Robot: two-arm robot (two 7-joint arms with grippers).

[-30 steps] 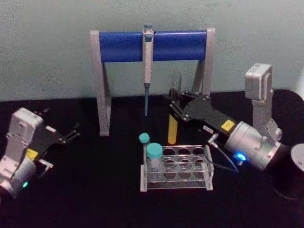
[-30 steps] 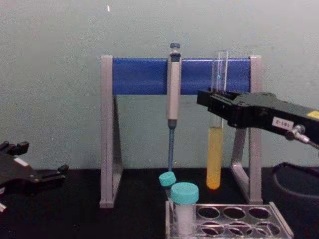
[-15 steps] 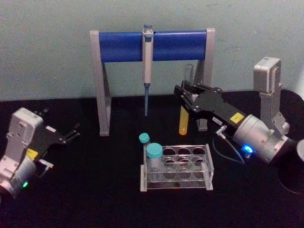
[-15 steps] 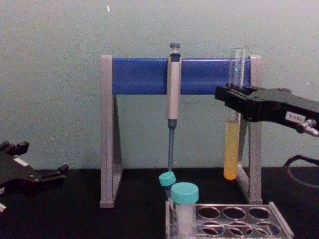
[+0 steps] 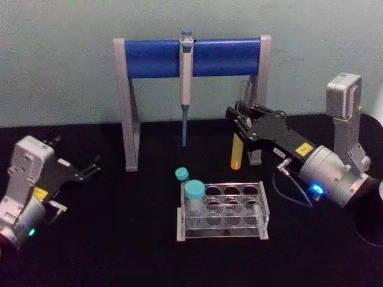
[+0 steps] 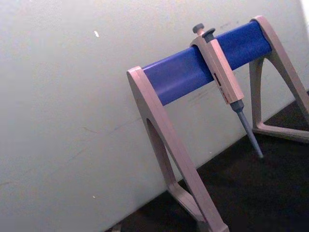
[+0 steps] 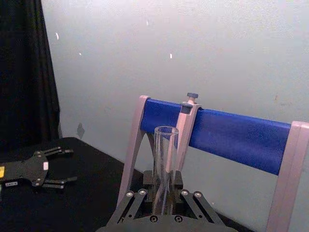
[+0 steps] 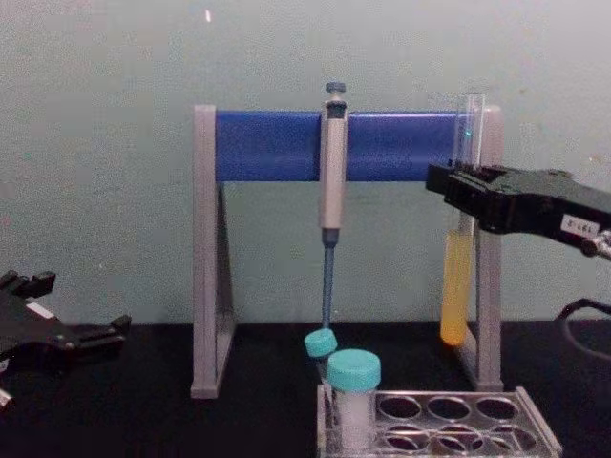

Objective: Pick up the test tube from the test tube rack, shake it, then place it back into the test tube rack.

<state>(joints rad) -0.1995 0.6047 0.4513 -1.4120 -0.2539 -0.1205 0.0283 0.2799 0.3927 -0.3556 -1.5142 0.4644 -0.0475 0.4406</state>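
The right gripper point(image 8: 460, 186) pinched the test tube point(image 8: 455, 286) upright in its fingers, above and behind the test tube rack point(image 8: 535, 425) — the left gripper point(image 7: 71, 165) sat parked, fingers spread.

The table point(image 5: 119, 239) is a flat black surface that runs back to a pale wall point(image 5: 60, 60). Two things stand directly on it. The pipette stand point(image 5: 155, 58) is at the back, close to the wall, resting on two grey legs with a blue bar across the top. The test tube rack point(image 5: 239, 222) sits flat nearer the robot, in front of the stand's right half and apart from it. Its long side faces the robot and the rows of round holes face up.
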